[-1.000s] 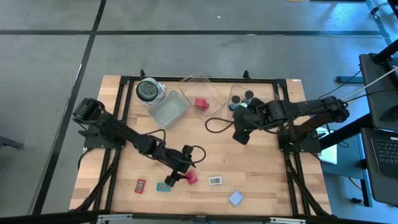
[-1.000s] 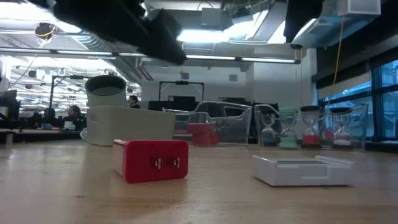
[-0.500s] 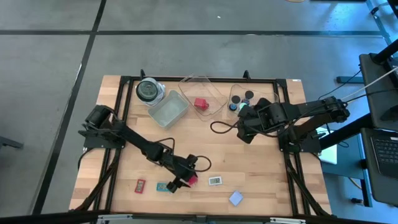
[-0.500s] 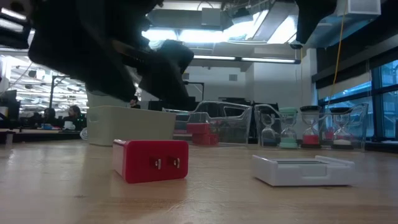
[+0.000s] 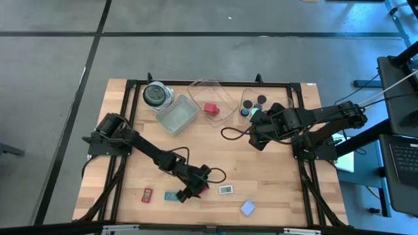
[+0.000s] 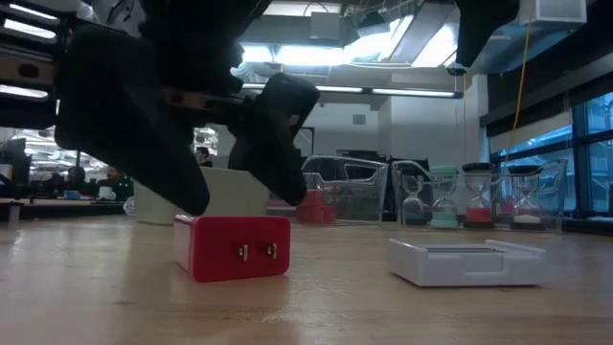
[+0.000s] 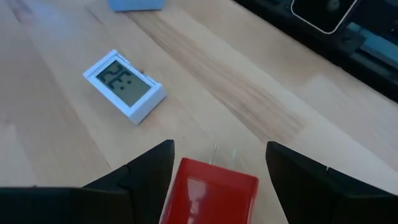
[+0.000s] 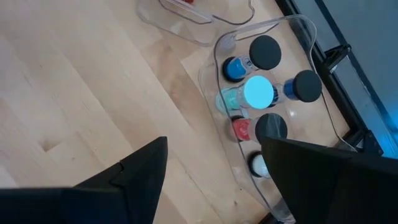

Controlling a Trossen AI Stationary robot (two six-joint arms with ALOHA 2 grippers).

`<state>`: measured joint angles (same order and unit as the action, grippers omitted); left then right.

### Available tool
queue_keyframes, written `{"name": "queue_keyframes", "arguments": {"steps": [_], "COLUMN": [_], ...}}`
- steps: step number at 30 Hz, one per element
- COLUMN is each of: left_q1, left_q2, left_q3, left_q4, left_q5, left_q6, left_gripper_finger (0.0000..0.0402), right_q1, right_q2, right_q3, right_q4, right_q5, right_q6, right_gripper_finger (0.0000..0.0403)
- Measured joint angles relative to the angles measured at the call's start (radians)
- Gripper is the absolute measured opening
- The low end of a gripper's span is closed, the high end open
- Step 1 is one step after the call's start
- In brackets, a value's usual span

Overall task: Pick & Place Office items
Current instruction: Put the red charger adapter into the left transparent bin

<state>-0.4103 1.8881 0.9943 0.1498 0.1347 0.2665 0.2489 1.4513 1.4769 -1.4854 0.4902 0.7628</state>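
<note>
A red block (image 5: 204, 189) lies on the table near its front edge; it shows in the low view (image 6: 233, 246) and the left wrist view (image 7: 209, 198). My left gripper (image 5: 196, 190) is open and has come down over it, one finger on each side (image 6: 244, 203); I see no touch. My right gripper (image 5: 256, 136) is open and empty, above the wood beside a clear tray (image 8: 305, 37) of small hourglasses with coloured sand (image 8: 258, 92). A second red block (image 5: 210, 108) lies in another clear tray.
A white flat clock (image 5: 225, 189) and a pale-blue rectangle (image 5: 247, 207) lie to the right of the red block. A teal rectangle (image 5: 172, 196) and a red one (image 5: 147, 194) lie to its left. A round jar (image 5: 155, 95) and a clear tray (image 5: 177, 115) stand at the back left.
My left gripper has gone toward the table's near edge and down, until its open fingers stand on both sides of the red block, which has not moved. My right gripper has drawn back a little toward the tray of hourglasses.
</note>
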Motion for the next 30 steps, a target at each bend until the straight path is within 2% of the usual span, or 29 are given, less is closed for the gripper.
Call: {"name": "queue_keyframes", "arguments": {"steps": [15, 20, 27, 30], "left_q1": [0.000, 0.000, 0.002, 0.002], "left_q2": [-0.002, -0.002, -0.003, -0.003], "left_q3": [0.000, 0.002, 0.002, 0.002], "left_q4": [-0.157, -0.220, -0.223, -0.225], "left_q5": [-0.010, -0.016, -0.029, -0.029], "left_q6": [-0.018, 0.035, 0.050, 0.028], "left_gripper_finger": [0.0251, 0.0251, 0.0249, 0.0234], "right_q1": [0.000, 0.000, 0.000, 0.000], "right_q2": [0.000, 0.000, 0.000, 0.000], "right_q3": [0.000, 0.000, 0.000, 0.000], "right_q4": [0.001, 0.001, 0.003, 0.003], "right_q5": [0.000, 0.000, 0.000, 0.000], "right_q6": [0.008, 0.008, 0.008, 0.003], "right_gripper_finger": [0.0266, 0.0265, 0.0265, 0.0265]}}
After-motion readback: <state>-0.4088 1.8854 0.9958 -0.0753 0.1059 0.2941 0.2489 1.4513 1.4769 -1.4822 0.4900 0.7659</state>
